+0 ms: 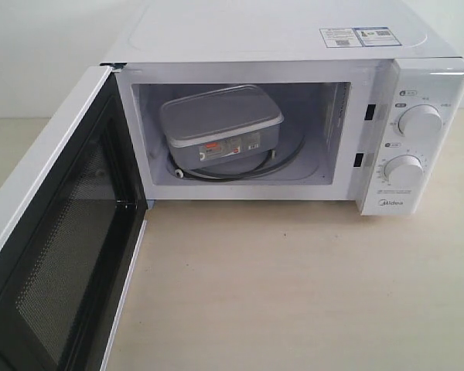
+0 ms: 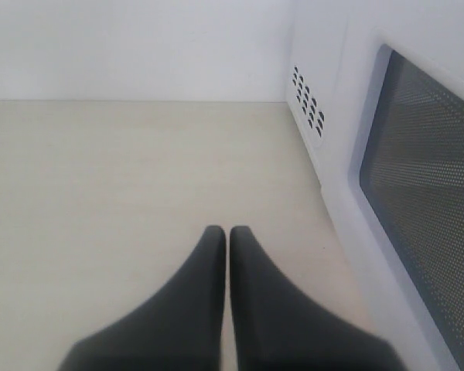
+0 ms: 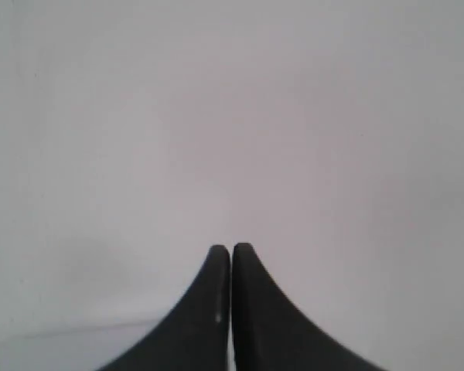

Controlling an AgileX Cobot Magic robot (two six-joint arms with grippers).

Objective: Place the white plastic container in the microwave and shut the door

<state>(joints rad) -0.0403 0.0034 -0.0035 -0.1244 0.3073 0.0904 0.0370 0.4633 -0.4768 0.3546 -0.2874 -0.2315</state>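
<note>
The white plastic container [image 1: 220, 127] sits inside the microwave [image 1: 294, 46] on the glass turntable [image 1: 290, 158], lid on, its red-and-white label facing out. The door [image 1: 58, 247] stands wide open at the left, black mesh inner face showing. Neither gripper appears in the exterior view. My left gripper [image 2: 228, 232] is shut and empty, low over the table, beside the door's outer face with its dark window [image 2: 425, 193]. My right gripper [image 3: 230, 249] is shut and empty, facing a plain white surface.
The beige tabletop [image 1: 294, 286] stretches in front of the microwave. Two round dials [image 1: 419, 122] sit on the right control panel. Vent holes [image 2: 308, 99] mark the microwave's side wall. A white wall stands behind.
</note>
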